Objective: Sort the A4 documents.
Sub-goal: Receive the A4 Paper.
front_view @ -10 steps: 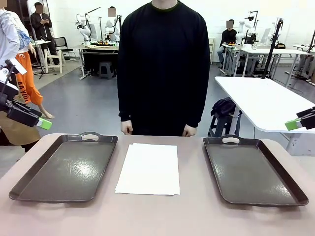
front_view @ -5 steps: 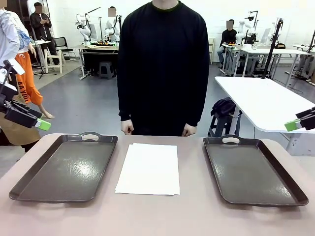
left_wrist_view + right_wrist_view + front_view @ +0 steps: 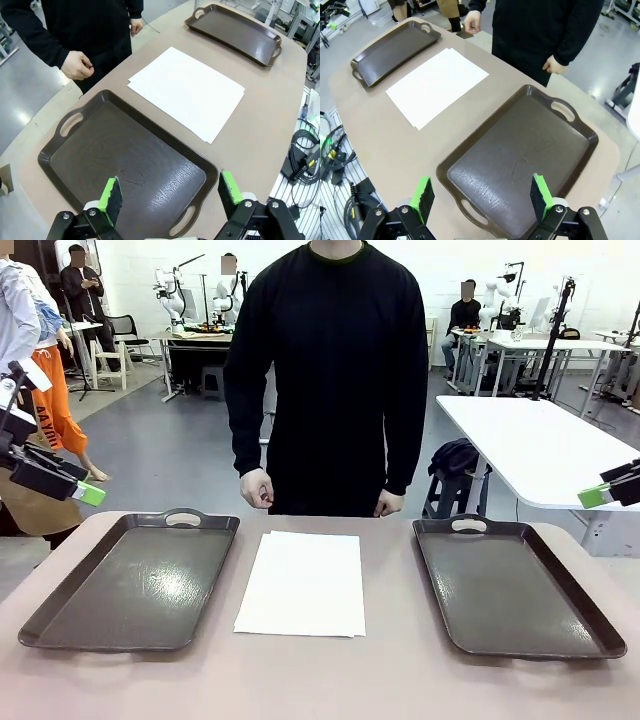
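A small stack of white A4 documents (image 3: 302, 583) lies flat in the middle of the table, between two dark brown handled trays; the same sheets (image 3: 187, 90) (image 3: 436, 85) show in both wrist views. My left gripper (image 3: 85, 494) hangs open off the table's left side, high above the left tray (image 3: 130, 582). Its green pads (image 3: 111, 196) stand wide apart with nothing between them. My right gripper (image 3: 597, 495) is open too, at the far right edge, above the right tray (image 3: 515, 587). Nothing sits between its pads (image 3: 423, 196).
A person in a black top stands at the far side of the table, one hand (image 3: 257, 487) raised a little above the far edge, the other hand (image 3: 386, 504) hanging by the edge. Both trays (image 3: 130, 160) (image 3: 520, 160) are bare inside. Cables (image 3: 335, 150) hang beside the table.
The person's hand on the picture's left has lifted and moved outward from the body. Both arms stay nearly still; the left gripper drifted slightly.
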